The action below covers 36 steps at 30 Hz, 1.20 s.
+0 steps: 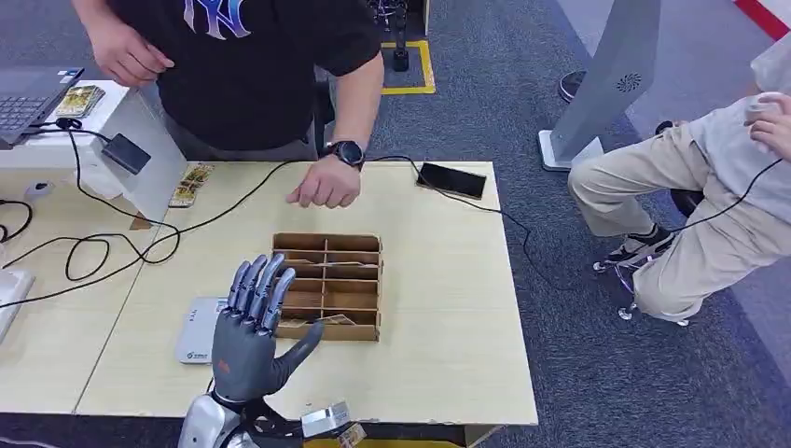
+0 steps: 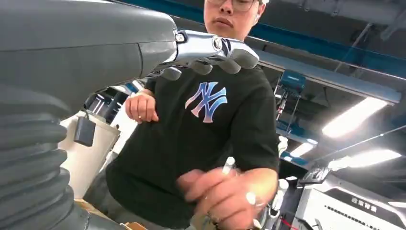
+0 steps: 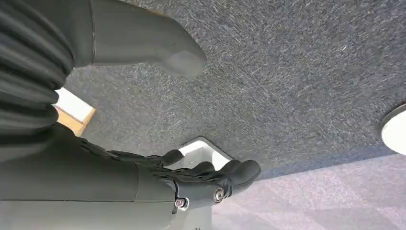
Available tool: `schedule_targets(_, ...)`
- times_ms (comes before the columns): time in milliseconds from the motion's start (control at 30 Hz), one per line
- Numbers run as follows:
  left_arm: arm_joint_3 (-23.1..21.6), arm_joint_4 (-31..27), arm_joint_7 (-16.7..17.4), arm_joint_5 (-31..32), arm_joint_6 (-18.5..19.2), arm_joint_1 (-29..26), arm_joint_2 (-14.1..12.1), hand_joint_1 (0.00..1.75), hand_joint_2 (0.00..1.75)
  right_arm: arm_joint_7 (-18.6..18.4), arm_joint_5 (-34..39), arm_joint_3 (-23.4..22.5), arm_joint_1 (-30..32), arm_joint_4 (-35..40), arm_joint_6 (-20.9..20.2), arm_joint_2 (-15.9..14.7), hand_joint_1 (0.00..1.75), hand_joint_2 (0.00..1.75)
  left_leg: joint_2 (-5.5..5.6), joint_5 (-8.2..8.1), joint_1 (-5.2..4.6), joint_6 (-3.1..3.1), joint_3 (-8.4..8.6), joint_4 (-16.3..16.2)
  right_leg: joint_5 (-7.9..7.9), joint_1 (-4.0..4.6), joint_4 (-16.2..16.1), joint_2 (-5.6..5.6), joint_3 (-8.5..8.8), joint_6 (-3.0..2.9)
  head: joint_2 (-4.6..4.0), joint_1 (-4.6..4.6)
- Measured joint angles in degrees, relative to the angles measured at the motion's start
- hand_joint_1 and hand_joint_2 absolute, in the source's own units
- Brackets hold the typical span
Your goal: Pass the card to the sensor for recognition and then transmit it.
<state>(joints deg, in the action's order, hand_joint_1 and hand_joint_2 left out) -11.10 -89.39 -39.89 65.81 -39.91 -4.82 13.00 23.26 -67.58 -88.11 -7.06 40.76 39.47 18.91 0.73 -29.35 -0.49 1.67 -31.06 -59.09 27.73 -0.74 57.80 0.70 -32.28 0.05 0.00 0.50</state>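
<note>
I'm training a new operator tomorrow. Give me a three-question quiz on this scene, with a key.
1. True or false: the left hand holds a card.
2. What lies on the table's far edge, with a cable running across it? A) phone B) mug C) book
3. Fill in: the person's hand is above the table beyond the wooden ____.

Key: 1 false, its fingers are spread with nothing in them. 2 A, the phone. 3 box.

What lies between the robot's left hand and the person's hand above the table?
In the head view, the wooden divided tray lies between the left hand and the person's hand.
</note>
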Motion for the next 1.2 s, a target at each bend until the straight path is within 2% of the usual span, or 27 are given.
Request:
schedule_targets(133, 0.0, 0.0, -0.09, -0.61, 0.0, 0.0, -0.15, 0.0, 1.75, 0.13, -0.22, 0.0, -0.01, -0.2, 0.02, -0.02, 0.0, 1.75, 0.0, 0.0, 0.0, 0.0, 0.0, 0.0, 0.0, 0.0, 0.0, 0.0, 0.0, 0.0, 0.0, 0.0)
schedule_targets(167, 0.0, 0.0, -0.09, -0.83, 0.0, 0.0, -0.17, 0.0, 0.0, 0.13, -0.24, 0.0, -0.01, -0.24, 0.02, 0.0, 0.0, 1.75, 0.0, 0.0, 0.0, 0.0, 0.0, 0.0, 0.0, 0.0, 0.0, 0.0, 0.0, 0.0, 0.0, 0.0)
schedule_targets(233, 0.0, -0.02, -0.11, -1.22, 0.0, 0.0, -0.28, 0.0, 0.0, 0.13, -0.39, 0.0, -0.01, -0.28, 0.0, -0.02, 0.0, 1.75, 0.0, 0.0, 0.0, 0.0, 0.0, 0.0, 0.0, 0.0, 0.0, 0.0, 0.0, 0.0, 0.0, 0.0)
schedule_targets(267, 0.0, -0.02, -0.11, -1.31, 0.0, 0.0, -0.28, 0.0, 1.75, 0.13, -0.42, 0.0, -0.01, -0.31, 0.02, -0.02, 0.0, 1.75, 0.0, 0.0, 0.0, 0.0, 0.0, 0.0, 0.0, 0.0, 0.0, 0.0, 0.0, 0.0, 0.0, 0.0)
schedule_targets(333, 0.0, -0.24, -0.13, -1.22, 0.0, -0.03, -0.35, 0.0, 1.75, 0.13, -0.59, 0.0, -0.01, -0.37, 0.02, -0.02, 0.0, 1.75, 0.0, 0.0, 0.0, 0.0, 0.0, 0.0, 0.0, 0.0, 0.0, 0.0, 0.0, 0.0, 0.0, 0.0)
schedule_targets(433, -0.02, -0.52, -0.13, 5.34, 0.0, -0.26, -0.72, 0.0, 1.75, 0.07, -0.48, 0.0, 0.0, -0.55, 0.0, -0.02, 0.0, 1.75, 0.01, 0.0, 0.0, 0.0, -0.01, 0.0, 0.0, 0.0, 0.0, -0.01, 0.0, 0.0, 0.0, 0.0)
schedule_targets(633, -0.24, -0.5, 0.09, 10.26, 0.0, -1.15, -1.92, 0.0, 1.75, 0.02, -0.13, 0.0, -0.01, -0.7, 0.0, -0.02, 0.0, 1.75, 0.03, 0.0, 0.0, 0.0, -0.01, 0.0, 0.01, 0.0, 0.0, -0.02, -0.01, 0.0, 0.0, 0.0)
schedule_targets(733, -0.57, -0.09, 3.79, 14.25, 0.0, -1.01, -2.53, 0.0, 1.75, 0.02, -0.2, 0.0, 0.0, -0.85, 0.02, -0.02, 0.0, 1.75, 0.0, 0.0, 0.0, 0.0, 0.0, 0.0, 0.0, 0.0, 0.0, 0.0, -0.01, 0.0, 0.0, 0.0)
schedule_targets(833, -1.93, 1.07, 7.26, 15.69, 0.0, -0.61, -3.72, 0.0, 1.75, 0.02, -0.15, 0.0, -0.01, -0.92, 0.02, -0.02, 0.0, 1.75, 0.01, 0.0, 0.0, 0.0, 0.0, 0.0, 0.0, 0.0, 0.0, -0.01, -0.01, 0.0, 0.0, 0.0)
schedule_targets(1200, -5.6, 4.28, 10.58, 15.65, 0.0, 0.45, -6.16, 0.0, 1.75, 0.02, -0.02, 0.0, 0.0, -0.94, 0.02, -0.02, 0.0, 1.75, 0.01, 0.0, 0.0, 0.0, -0.01, 0.0, 0.0, 0.0, 0.0, 0.0, -0.01, 0.0, 0.0, 0.0)
